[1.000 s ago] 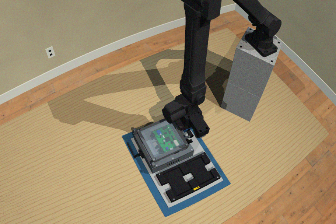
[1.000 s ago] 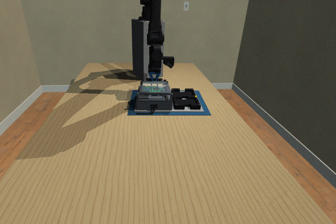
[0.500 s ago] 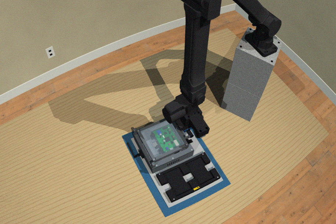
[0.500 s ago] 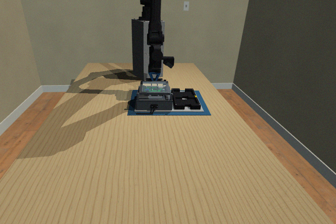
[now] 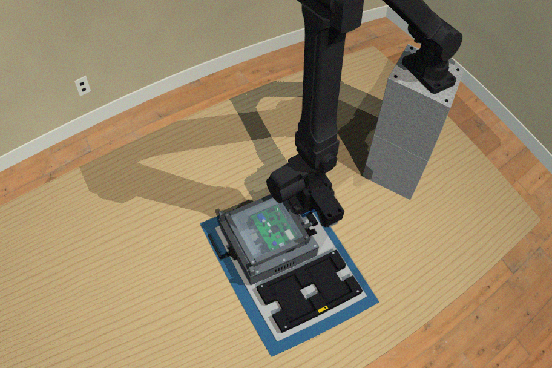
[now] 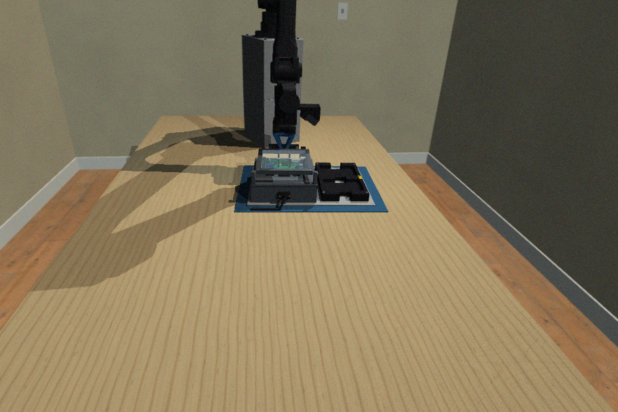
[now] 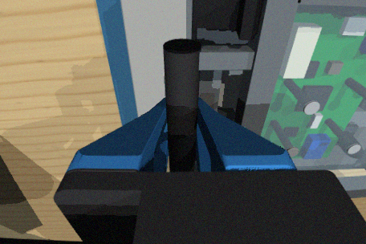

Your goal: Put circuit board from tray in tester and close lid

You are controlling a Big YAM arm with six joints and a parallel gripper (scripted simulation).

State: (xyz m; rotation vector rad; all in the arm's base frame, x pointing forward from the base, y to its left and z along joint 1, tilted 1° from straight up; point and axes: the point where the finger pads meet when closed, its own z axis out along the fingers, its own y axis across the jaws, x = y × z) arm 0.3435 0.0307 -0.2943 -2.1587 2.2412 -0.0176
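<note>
The green circuit board point(image 5: 274, 227) lies inside the grey tester point(image 5: 267, 241), under the clear lid point(image 5: 262, 230), which is lowered nearly flat over it. In the wrist view the board point(image 7: 321, 102) shows through the lid, with its white connector point(image 7: 302, 51) at the far end. My gripper point(image 7: 182, 105) is shut on the lid's black cylindrical handle point(image 7: 181, 86), at the tester's edge toward the arm's base. It also shows in the exterior view point(image 6: 284, 140), above the tester point(image 6: 283, 180). I cannot tell whether the latch hook is over the lid's edge.
The black tray point(image 5: 309, 295) beside the tester has both pockets empty; it also shows in the exterior view point(image 6: 343, 181). Tester and tray stand on a white plate on a blue mat point(image 5: 285, 341). The arm's grey pedestal point(image 5: 412, 128) stands behind them.
</note>
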